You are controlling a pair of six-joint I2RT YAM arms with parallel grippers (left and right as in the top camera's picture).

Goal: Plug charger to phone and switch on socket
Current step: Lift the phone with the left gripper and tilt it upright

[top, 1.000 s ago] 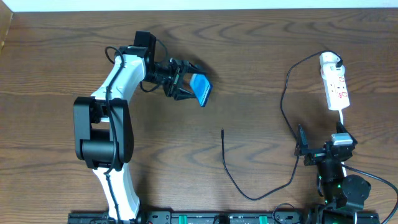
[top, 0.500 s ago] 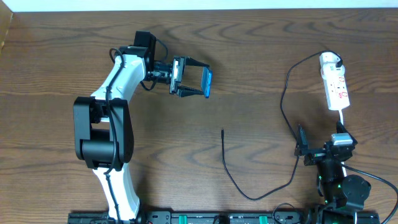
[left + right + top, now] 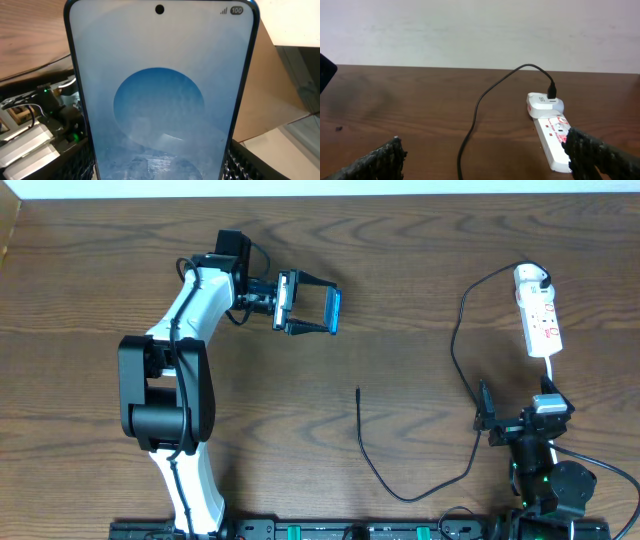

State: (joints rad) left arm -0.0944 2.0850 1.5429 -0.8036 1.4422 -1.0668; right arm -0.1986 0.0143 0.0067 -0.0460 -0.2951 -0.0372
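Currently phone-presenting step. My left tool [image 3: 326,311] clamped on phone [image 3: 335,311], held on edge above counter [image 3: 100,280], toward far edge, left of centre. My right tool [image 3: 516,415] spread wide, empty, at near-right corner. Charger [image 3: 362,442] tip [image 3: 358,391] lies free mid-counter; adapter [image 3: 545,104] sits in socket [image 3: 543,325] by right edge. Next, likely: right tool pinches tip, mates it to phone; switching on comes after.

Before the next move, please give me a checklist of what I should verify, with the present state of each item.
1. Hold of left gripper on phone: ok.
2. Loose charger tip lying on table: ok.
3. Seating of white adapter in power strip: ok.
4. Open, empty right gripper: ok.
5. Facing of phone's port: cannot tell.
6. State of strip's switch: cannot tell.
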